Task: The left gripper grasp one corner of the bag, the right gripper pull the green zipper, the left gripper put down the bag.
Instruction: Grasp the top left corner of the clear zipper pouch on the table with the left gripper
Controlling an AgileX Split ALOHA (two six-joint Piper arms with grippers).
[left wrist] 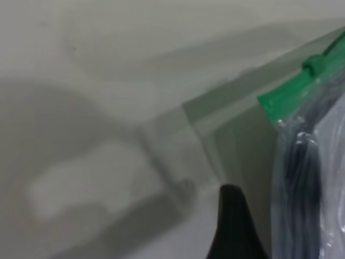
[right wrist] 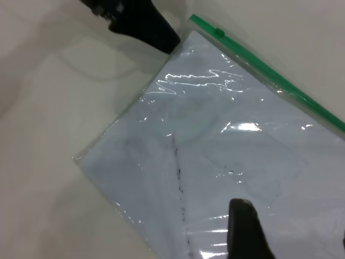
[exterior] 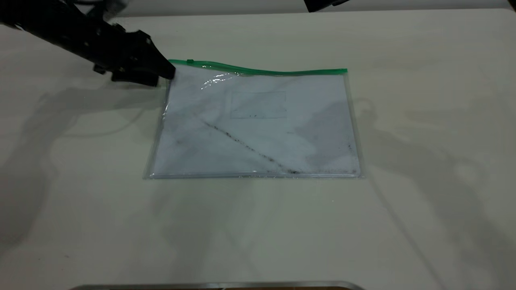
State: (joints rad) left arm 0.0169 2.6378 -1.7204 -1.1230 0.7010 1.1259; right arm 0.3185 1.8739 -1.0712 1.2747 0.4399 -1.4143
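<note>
The bag (exterior: 258, 129) lies flat on the table, clear plastic with white sheets and a dark diagonal smudge. The green zipper (exterior: 266, 71) runs along its far edge, with the slider tab (exterior: 189, 61) near the left end. My left gripper (exterior: 165, 78) is at the bag's far left corner (exterior: 171, 66), low at the table. It is open; one finger (left wrist: 233, 221) shows beside the bag's side edge (left wrist: 280, 162) and the other is hidden. My right gripper (right wrist: 294, 237) is open and empty, high above the bag; only a bit of that arm (exterior: 320, 4) shows at the top of the exterior view.
The pale table (exterior: 423, 181) spreads on all sides of the bag. A metal rim (exterior: 217, 285) runs along the near edge. The left arm's shadow falls across the table's left side.
</note>
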